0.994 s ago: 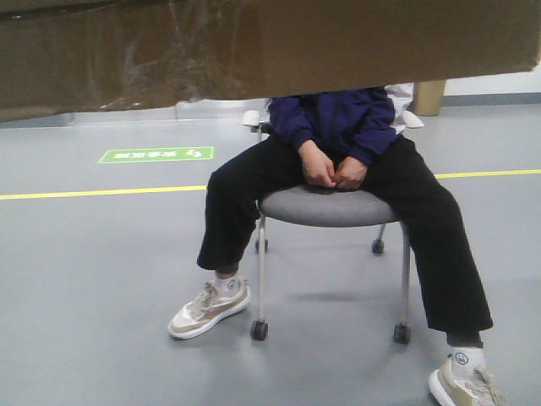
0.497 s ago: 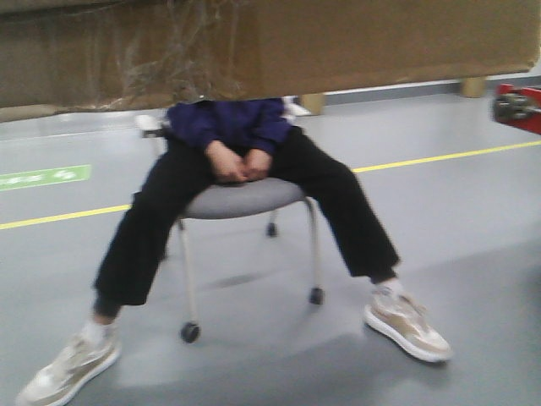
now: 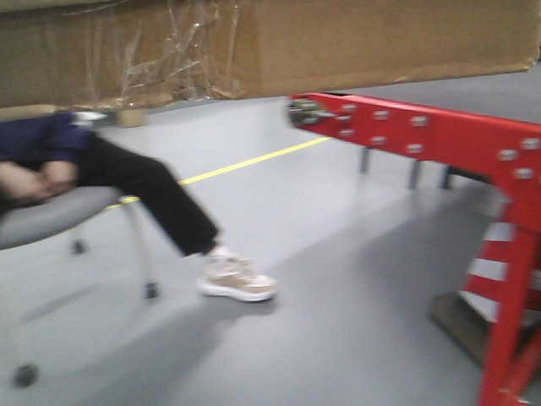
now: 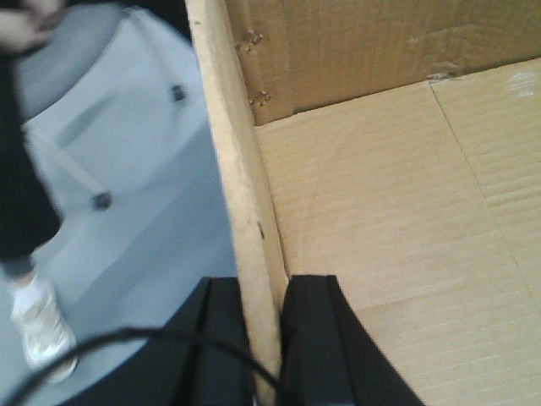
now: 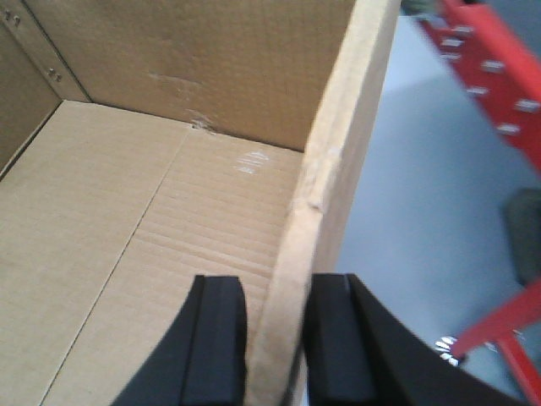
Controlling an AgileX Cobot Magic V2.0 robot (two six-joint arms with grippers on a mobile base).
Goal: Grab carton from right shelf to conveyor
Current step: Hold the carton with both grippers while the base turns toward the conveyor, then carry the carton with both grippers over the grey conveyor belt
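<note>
We hold the carton (image 3: 338,42) off the floor between both arms, and it fills the top of the front view with its long axis running left to right. The left tool (image 4: 258,296) is pinched narrow on the carton's left wall, one finger inside and one outside. The right tool (image 5: 272,292) grips the right wall in the same way.

The coming move turns on the conveyor (image 3: 439,139). Its red end frame sits to our right, below the carton's bottom edge, and its near corner is roughly under the middle of the box. The right wrist view shows the same red frame just outside the right wall, so the right arm is the nearer one. We judge that the carton still has to travel further right and forward before it can be lowered onto the belt.

Half a second ago only a sliver of red showed at the right edge of the front view. The seated person (image 3: 51,169) was near the centre then and is now at the left edge. The conveyor now takes up the right half, and both grips look unchanged.
</note>
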